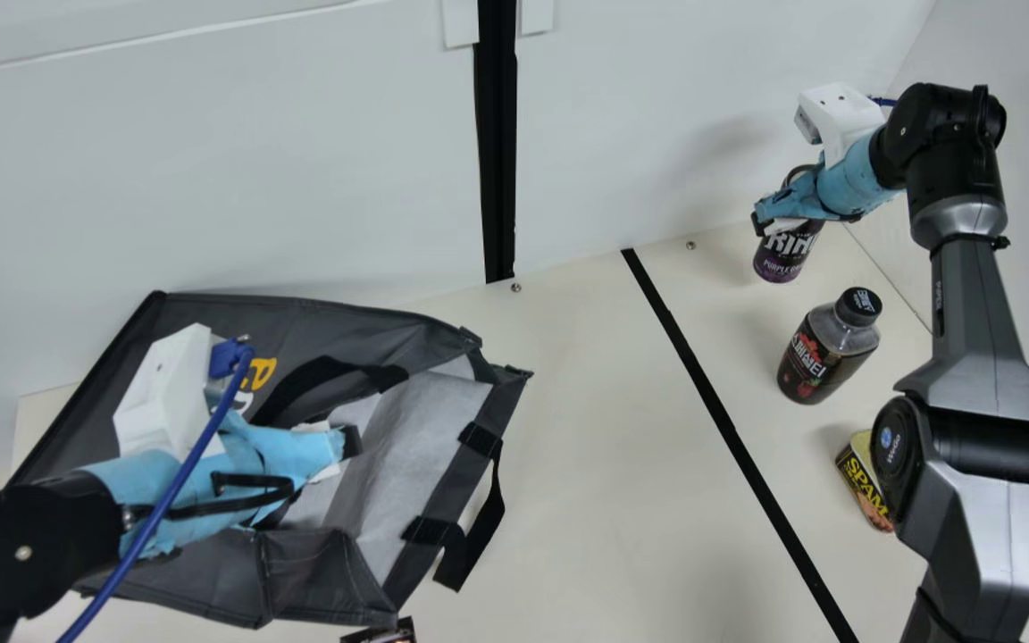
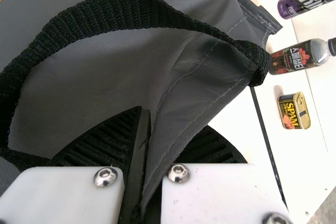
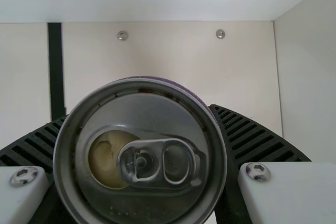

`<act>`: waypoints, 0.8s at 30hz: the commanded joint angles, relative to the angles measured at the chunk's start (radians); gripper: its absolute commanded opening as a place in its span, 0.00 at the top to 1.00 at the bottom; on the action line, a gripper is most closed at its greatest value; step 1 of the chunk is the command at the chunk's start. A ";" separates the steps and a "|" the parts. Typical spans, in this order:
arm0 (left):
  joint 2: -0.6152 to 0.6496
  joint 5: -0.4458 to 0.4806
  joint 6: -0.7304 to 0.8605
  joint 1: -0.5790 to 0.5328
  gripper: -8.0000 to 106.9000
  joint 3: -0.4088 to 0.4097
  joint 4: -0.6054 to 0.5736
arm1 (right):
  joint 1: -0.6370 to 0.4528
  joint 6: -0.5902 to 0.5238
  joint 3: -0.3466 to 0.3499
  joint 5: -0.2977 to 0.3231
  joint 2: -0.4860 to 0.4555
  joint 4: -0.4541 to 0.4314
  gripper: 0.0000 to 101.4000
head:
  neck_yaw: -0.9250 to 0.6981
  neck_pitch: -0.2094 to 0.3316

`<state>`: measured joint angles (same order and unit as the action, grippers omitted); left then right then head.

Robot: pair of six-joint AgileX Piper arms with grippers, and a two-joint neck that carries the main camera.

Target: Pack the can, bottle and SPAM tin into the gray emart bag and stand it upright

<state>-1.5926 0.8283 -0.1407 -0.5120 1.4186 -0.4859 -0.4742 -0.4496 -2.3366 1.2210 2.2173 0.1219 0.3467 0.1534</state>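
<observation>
Gripping can (image 3: 139,195): my right gripper (image 3: 139,111) closed round it — likely light, slick, dentable; hold mid-body
Bag (image 1: 202,585): floppy, pinched in my left gripper (image 2: 151,124) — I'd favor stitched edge (image 2: 185,127)

We see a dark gray bag (image 1: 372,321) with black woven straps (image 1: 476,546), a paler silvery lining (image 1: 425,411) and yellow and white marks. To us the can (image 1: 778,261) is purple with white lettering, its lid (image 3: 136,108) silver. The bottle (image 1: 809,366) looks dark, printed in red and white, with a black cap (image 1: 858,305). Our tin (image 1: 861,482) has yellow letters on black and gold edges. We find a black stripe (image 1: 729,420) on the cream table (image 1: 586,402).
</observation>
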 commanded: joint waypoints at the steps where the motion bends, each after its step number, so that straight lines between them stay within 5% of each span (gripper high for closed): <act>1: 0.000 0.000 0.000 0.000 1.00 0.000 0.000 | 0.003 -0.003 0.028 -0.001 -0.027 0.008 1.00 | 0.002 0.021; 24: 0.000 0.000 0.000 0.000 1.00 0.000 0.000 | 0.072 -0.138 0.392 -0.001 -0.341 0.037 1.00 | 0.002 0.021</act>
<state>-1.5926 0.8283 -0.1407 -0.5120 1.4186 -0.4859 -0.4051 -0.5820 -1.9824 1.2204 1.8981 0.1571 0.3467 0.1534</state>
